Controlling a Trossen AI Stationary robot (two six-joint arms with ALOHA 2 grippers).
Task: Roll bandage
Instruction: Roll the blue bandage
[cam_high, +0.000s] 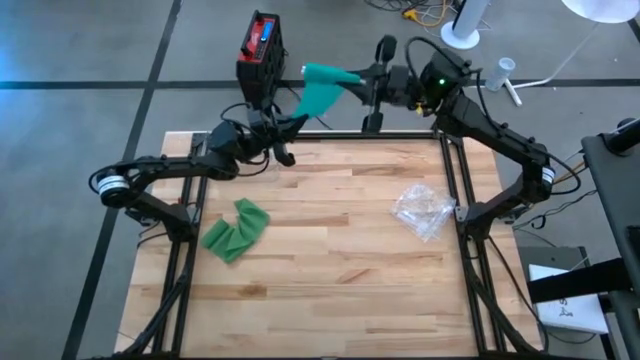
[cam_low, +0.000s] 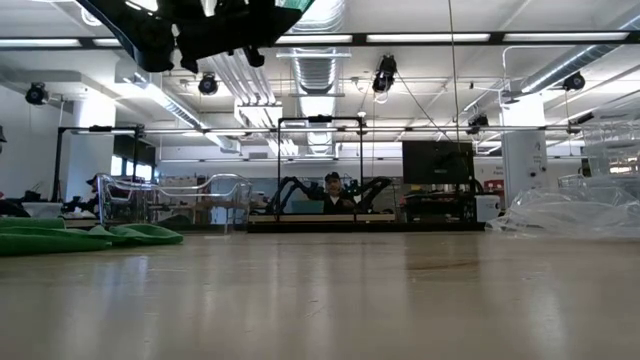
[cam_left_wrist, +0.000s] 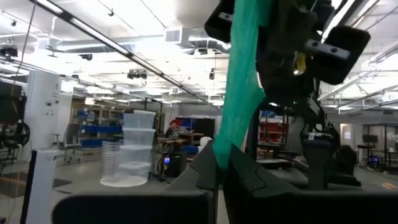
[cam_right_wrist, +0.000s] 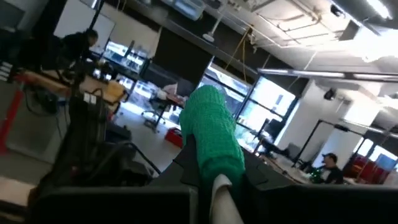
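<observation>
A teal-green bandage strip (cam_high: 320, 95) hangs in the air beyond the table's far edge, stretched between my two grippers. My right gripper (cam_high: 347, 78) is shut on its upper, rolled end (cam_right_wrist: 211, 134). Lower and to the left, my left gripper (cam_high: 288, 128) is shut on the strip's lower end. In the left wrist view the strip (cam_left_wrist: 239, 93) rises from my left gripper (cam_left_wrist: 219, 163) up to the right gripper above. A second green bandage (cam_high: 237, 230) lies crumpled and flat on the table's left part. My left gripper pinches the strip's lower end (cam_left_wrist: 219, 152) between its two fingers, which point slantwise upward. The strip runs up from them fairly straight and clear of the table. My right gripper pinches the strip's rolled-up end (cam_right_wrist: 214, 158) between its two fingers. The roll stands out past the fingertips, clear of the table, and a pale round piece (cam_right_wrist: 221, 190) shows behind it between the fingers.
A crumpled clear plastic bag (cam_high: 425, 210) lies near the table's right edge. A red and black device (cam_high: 262, 45) stands on the floor beyond the far edge. The low view shows the lying bandage (cam_low: 90, 237) at left and the bag (cam_low: 580, 215) at right.
</observation>
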